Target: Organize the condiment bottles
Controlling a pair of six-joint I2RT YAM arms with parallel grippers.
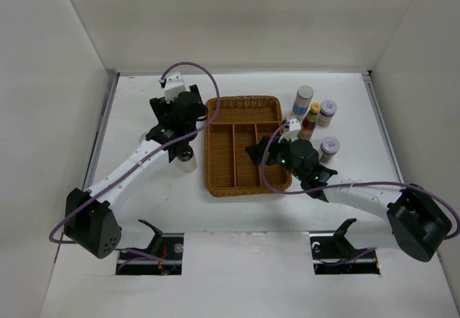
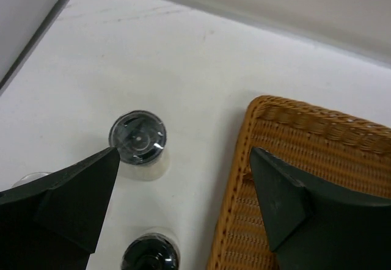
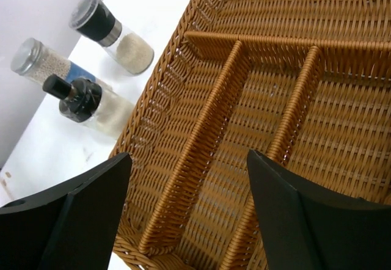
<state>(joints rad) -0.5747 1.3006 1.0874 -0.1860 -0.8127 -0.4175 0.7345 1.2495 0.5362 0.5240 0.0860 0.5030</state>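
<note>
From above, the left arm (image 1: 136, 163) hides most of the 3 condiment bottles standing left of the wicker basket (image 1: 243, 100). Only a pale bottle body (image 1: 187, 163) peeks out just beside the basket's left wall, and a pale cap at the arm's left edge. The left wrist view shows a dark-lidded bottle (image 2: 138, 138) whole and a 2nd dark lid (image 2: 149, 258) cut off by the bottom edge. It also shows a pale cap (image 2: 27, 178) half hidden behind a finger, too little to name.

The left gripper (image 2: 183, 154) is spread wide and empty, above the table between that bottle and the basket rim. The right gripper (image 3: 189, 154) is likewise wide and empty over the basket's long compartments.

Beyond the basket's left wall its camera shows a dark-capped shaker (image 3: 110, 35), a silver-capped jar (image 3: 36, 62) with a blue label, and a dark-topped grinder (image 3: 85, 102) just beside the wicker.

Right of the basket stand a silver-capped bottle (image 1: 303, 101), a yellow-capped red sauce bottle (image 1: 312, 120), a far pale-lidded jar (image 1: 328, 111) and a near pale-lidded jar (image 1: 330, 147) close to the right arm (image 1: 359, 192). Their labels are too small to read.
</note>
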